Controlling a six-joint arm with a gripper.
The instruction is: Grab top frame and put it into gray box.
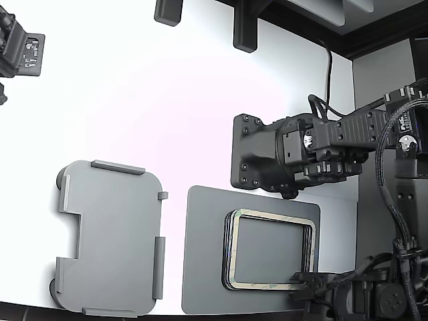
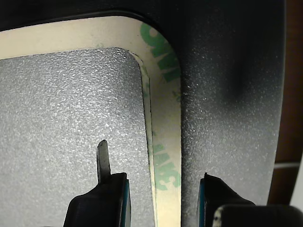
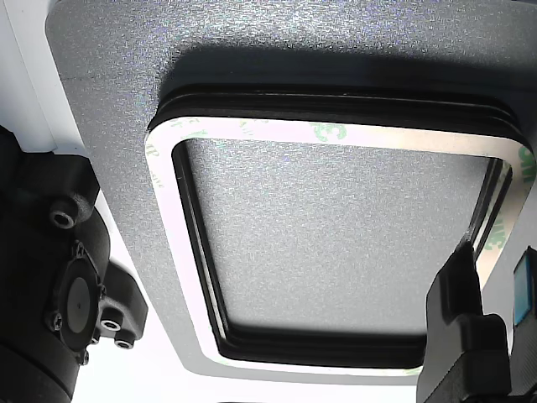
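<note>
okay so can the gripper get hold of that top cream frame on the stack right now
Probably yes. In the wrist view the gripper is open with one finger on each side of the pale cream rectangular top frame's rail, nothing between them. The stack sits uncovered on the dark gray textured pad.

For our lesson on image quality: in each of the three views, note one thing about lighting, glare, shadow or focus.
Exterior view: the white table is washed out by glare. Wrist view: the gripper fingertips are near and soft; the top frame print and the pad grain stay fairly sharp. Other view: the frame stack casts a dark shadow on the pad, and the near black parts are blurred.
</note>
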